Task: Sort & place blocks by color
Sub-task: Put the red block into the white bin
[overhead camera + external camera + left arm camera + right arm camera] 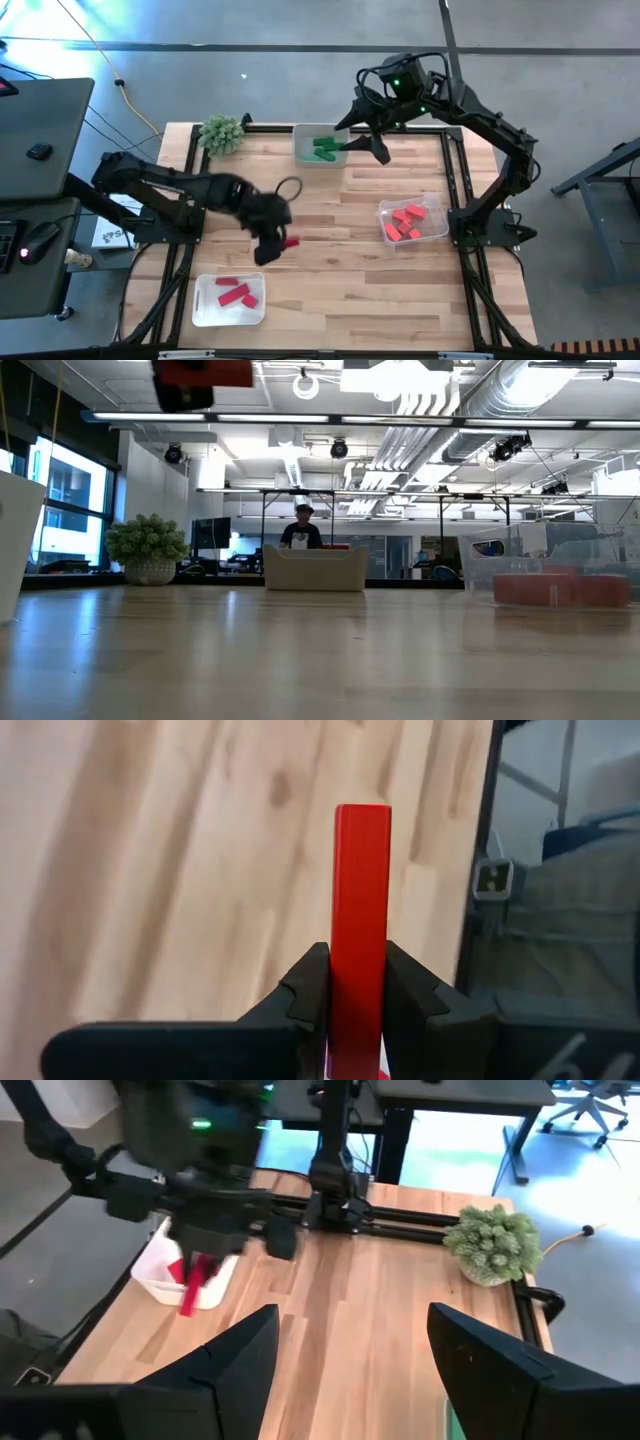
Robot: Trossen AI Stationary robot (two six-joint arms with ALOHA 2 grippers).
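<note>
Table (330,215) carries three trays: green blocks (325,148) far, coral blocks (404,223) right, red ones (235,293) near-left. My left gripper (272,243) pinches a red block (361,910) above table centre; my right gripper (368,146) hangs spread, empty, beside the far tray.

Bright overhead ceiling lights (300,382), window glare at left, motion-blurred left arm (170,190).

a small white plastic tray (205,310) of red rectangular blocks (236,293) sits at the table's near left, a clear tray (436,212) at right, a third tray (300,143) beside the spiky green plant ball (222,133) at the far edge.
</note>
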